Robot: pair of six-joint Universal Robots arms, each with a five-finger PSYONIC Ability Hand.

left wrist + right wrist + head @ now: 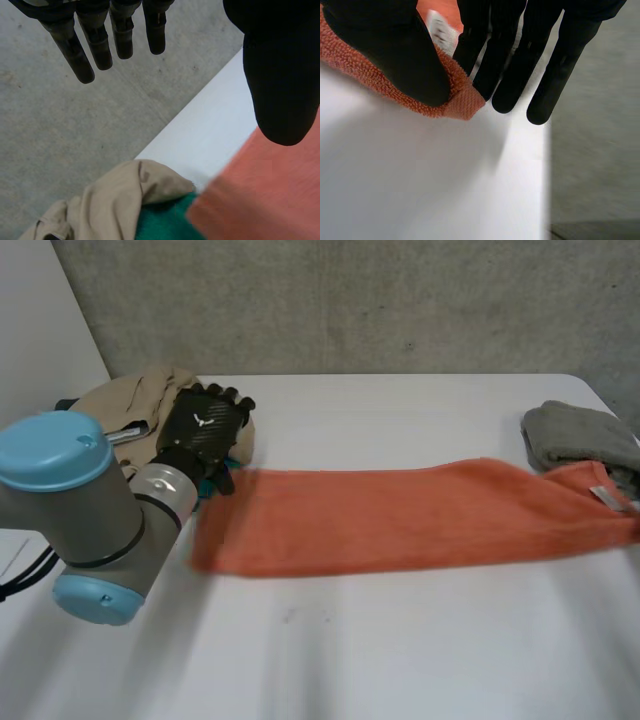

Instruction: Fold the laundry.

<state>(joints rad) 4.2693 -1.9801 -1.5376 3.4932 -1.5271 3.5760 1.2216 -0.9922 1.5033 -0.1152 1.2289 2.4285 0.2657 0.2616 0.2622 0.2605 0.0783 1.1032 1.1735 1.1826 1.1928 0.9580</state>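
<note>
Orange towel (400,515) lay flat; right hand (395,55) pinched its right corner, left hand (205,425) wide, empty. Shallow pinch could slip w/ tugging.

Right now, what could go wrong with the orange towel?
1. The right hand pinches only a corner tip of the orange towel, close to the table edge; it might slip out.
2. The left hand is open by the towel's other end, right beside the beige garment and green cloth; it could catch those too.
3. The pinched end lies against the grey cloth, which a pull might drag.
</note>
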